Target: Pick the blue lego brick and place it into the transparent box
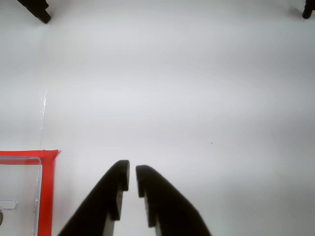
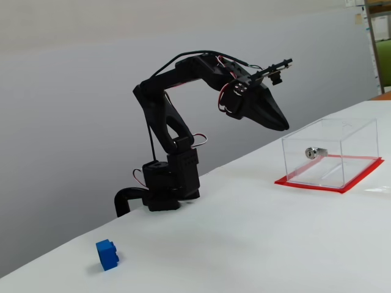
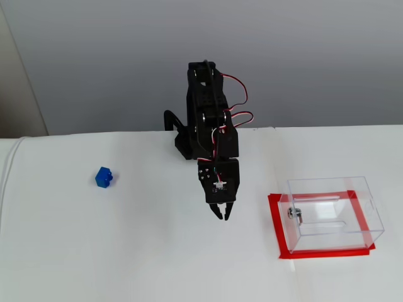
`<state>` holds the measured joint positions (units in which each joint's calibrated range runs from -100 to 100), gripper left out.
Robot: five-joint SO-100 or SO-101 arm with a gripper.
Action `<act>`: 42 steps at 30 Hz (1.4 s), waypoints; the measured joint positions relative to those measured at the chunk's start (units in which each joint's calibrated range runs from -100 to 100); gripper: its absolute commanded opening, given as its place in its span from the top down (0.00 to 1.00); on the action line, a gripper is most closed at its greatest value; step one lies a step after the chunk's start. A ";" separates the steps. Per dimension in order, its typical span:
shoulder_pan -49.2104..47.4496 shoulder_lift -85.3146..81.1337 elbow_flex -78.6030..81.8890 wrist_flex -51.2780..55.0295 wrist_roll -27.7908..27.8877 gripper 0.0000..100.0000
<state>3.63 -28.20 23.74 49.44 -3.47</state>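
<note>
The arm [image 2: 183, 104] was matte black plastic throughout, blocky at the base, with red and white wires looping behind the gripper [image 3: 221, 214]. Its two fingers [image 1: 106, 201] were black, tapering to blunt, notched tips.

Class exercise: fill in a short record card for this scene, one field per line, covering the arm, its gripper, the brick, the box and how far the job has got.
arm: black, raised above the white table
gripper: nearly closed, empty, in the air
blue lego brick: on the table, left of the arm in a fixed view, untouched
transparent box: right of the gripper, on a red base, nothing blue inside
silver lock: on the box wall facing the arm
progress: brick not yet picked
</note>
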 measured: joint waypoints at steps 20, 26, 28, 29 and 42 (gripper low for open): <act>30.98 0.42 0.00 0.09 0.00 0.98; 46.47 0.42 0.00 0.09 0.00 0.98; 50.21 0.42 0.00 0.09 0.00 0.98; 52.24 0.42 0.00 0.09 0.00 0.98; 71.79 0.51 5.47 0.09 -0.05 0.98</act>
<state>75.43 -27.70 29.21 49.53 -3.52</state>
